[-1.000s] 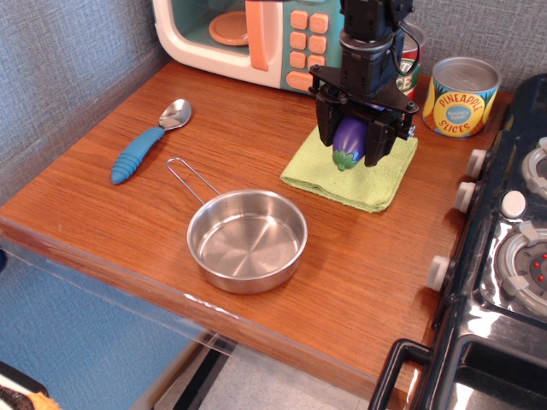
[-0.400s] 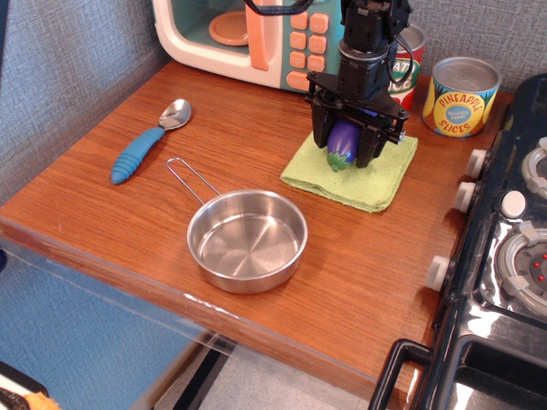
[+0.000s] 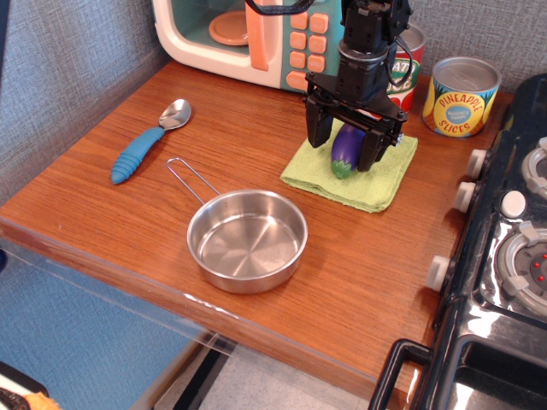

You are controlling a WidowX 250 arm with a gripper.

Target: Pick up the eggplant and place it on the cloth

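The purple eggplant (image 3: 346,149) with its green stem cap pointing toward me lies on the light-green cloth (image 3: 380,178) at the back right of the wooden counter. My gripper (image 3: 344,143) stands straight over it, low on the cloth. Its jaws are spread on either side of the eggplant, with a gap showing between the left finger (image 3: 315,128) and the eggplant. The gripper looks open and no longer squeezes it.
A steel pan (image 3: 246,239) with a wire handle sits in front of the cloth. A blue-handled spoon (image 3: 147,143) lies at the left. A toy microwave (image 3: 248,34) and two cans (image 3: 461,96) stand behind. A black stove (image 3: 508,256) borders the right.
The gripper lowered the eggplant onto the cloth and spread its jaws; the eggplant now rests on the cloth instead of hanging gripped.
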